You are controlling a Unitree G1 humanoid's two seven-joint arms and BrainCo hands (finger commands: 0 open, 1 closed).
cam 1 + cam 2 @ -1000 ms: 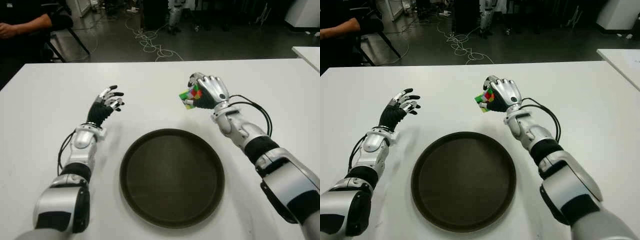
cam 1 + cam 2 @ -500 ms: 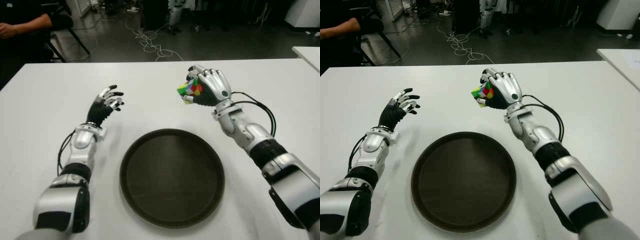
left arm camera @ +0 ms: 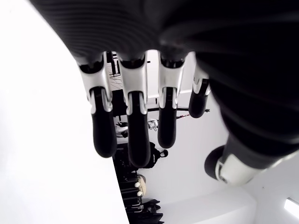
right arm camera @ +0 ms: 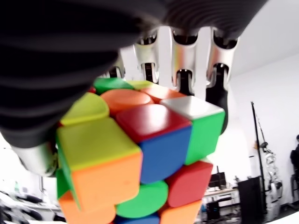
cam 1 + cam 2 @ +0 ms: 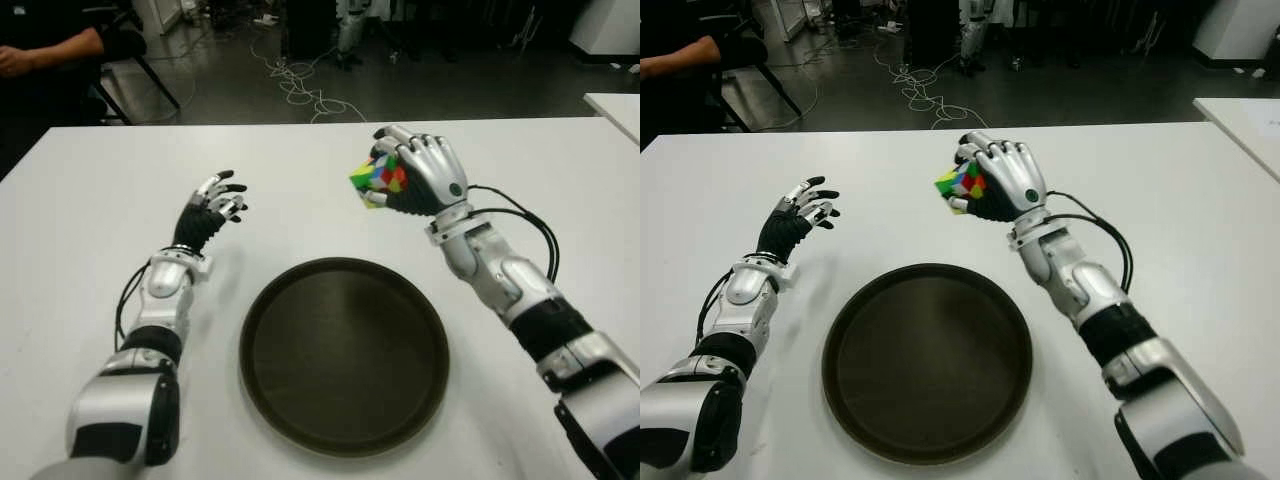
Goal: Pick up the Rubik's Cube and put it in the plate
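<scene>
Now the right hand [image 5: 425, 175] grips the Rubik's Cube [image 5: 376, 180] up past the plate [image 5: 344, 352]'s far rim, while the left hand [image 5: 210, 212] hangs loose.

Rubik's Cube [image 4: 140, 149], clasped close in right robot hand [image 4: 180, 60]

Rubik's Cube [image 5: 375, 180]: far faces hidden inside right hand [image 5: 420, 178] | person [image 5: 50, 45]: cut off by frame edge

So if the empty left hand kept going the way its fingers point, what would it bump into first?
Probably nothing on the table. The left hand points away from the robot across bare white table, well left of the plate and Rubik's Cube. The way looks free up to the far edge, though depth is uncertain.
</scene>
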